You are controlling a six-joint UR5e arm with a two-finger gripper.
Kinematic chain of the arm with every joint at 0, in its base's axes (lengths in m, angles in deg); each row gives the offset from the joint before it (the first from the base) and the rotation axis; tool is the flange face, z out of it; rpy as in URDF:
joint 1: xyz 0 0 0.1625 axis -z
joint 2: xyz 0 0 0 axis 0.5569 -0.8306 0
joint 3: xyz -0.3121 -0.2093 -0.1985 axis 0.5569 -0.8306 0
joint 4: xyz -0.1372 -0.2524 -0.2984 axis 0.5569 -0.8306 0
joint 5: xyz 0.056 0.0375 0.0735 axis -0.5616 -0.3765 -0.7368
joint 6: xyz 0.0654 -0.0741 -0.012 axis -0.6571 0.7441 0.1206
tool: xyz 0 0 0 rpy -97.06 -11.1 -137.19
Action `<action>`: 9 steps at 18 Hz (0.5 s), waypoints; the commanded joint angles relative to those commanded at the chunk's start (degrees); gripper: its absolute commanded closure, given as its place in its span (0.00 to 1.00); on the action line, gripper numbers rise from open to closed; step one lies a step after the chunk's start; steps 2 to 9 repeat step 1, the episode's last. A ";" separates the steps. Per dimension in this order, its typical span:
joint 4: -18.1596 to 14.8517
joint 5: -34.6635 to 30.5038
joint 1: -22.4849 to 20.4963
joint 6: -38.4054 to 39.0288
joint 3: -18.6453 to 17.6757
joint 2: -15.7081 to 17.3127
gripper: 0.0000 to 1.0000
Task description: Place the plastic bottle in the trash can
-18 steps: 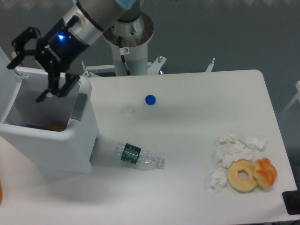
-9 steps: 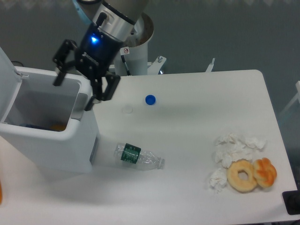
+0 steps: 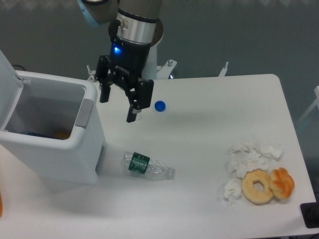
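Note:
The trash can (image 3: 60, 154) is a large white bin at the left with its lid (image 3: 7, 84) swung up and open. The plastic bottle is in plain view on the table; only a sliver of blue (image 3: 32, 133) and something orange (image 3: 62, 135) show at the bottom of the can. My gripper (image 3: 118, 105) hangs over the table just right of the can's rim. It points down, open, with nothing between its black fingers (image 3: 132, 113).
A clear bottle with a dark green label (image 3: 148, 167) lies on its side next to the can's front corner. A blue cap (image 3: 159, 105) sits right of the gripper. Crumpled tissues (image 3: 249, 158), a donut (image 3: 257, 186) and an orange pastry (image 3: 282, 182) lie at the front right.
My gripper has swung to the right, from above the trash can's opening to over the table beside it. It stayed open and empty.

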 joint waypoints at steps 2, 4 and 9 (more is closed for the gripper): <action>0.00 -0.18 0.00 -0.18 0.00 0.18 0.00; 0.00 -0.18 0.00 -0.18 0.00 0.18 0.00; 0.00 -0.18 0.00 -0.18 0.00 0.18 0.00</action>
